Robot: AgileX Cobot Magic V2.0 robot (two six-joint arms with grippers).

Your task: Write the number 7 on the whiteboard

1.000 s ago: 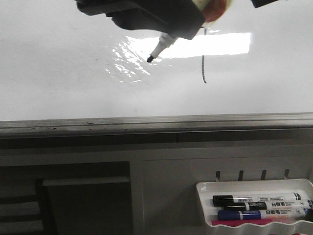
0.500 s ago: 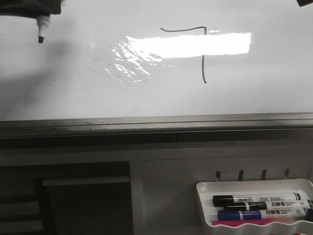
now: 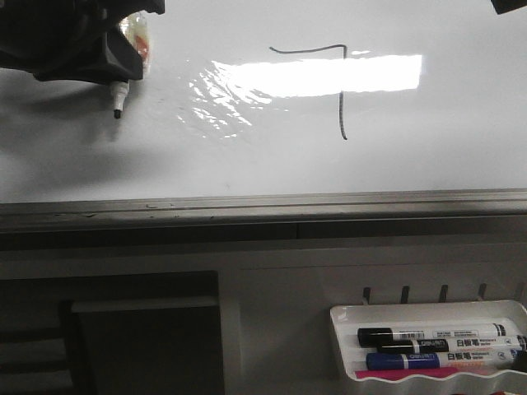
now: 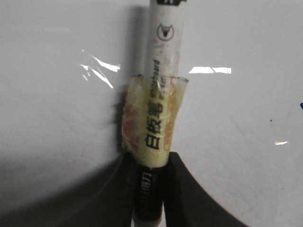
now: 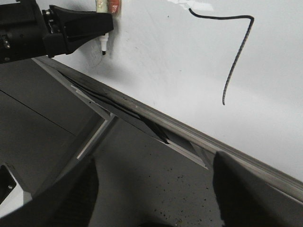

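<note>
The whiteboard (image 3: 263, 156) is large, glossy and white, with a grey bottom rail. The number 7 (image 3: 341, 90) is drawn on it in thin black line, right of centre; it also shows in the right wrist view (image 5: 236, 52). My left gripper (image 3: 107, 58) is at the board's upper left, shut on a white marker (image 4: 158, 118) wrapped in yellowish tape, its black tip (image 3: 117, 113) pointing down, well left of the figure. In the left wrist view the gripper (image 4: 150, 189) clamps the marker's black band. My right gripper (image 5: 154, 198) is open and empty at the board's upper right.
A small white tray (image 3: 432, 346) with several markers hangs at the lower right under the rail (image 3: 263, 206). A dark panel (image 3: 140, 337) sits at the lower left. The left arm also shows in the right wrist view (image 5: 57, 30).
My left gripper with the marker moved off the figure to the far upper left, uncovering the whole 7, then came down and a little right. The right arm moved a little right.
</note>
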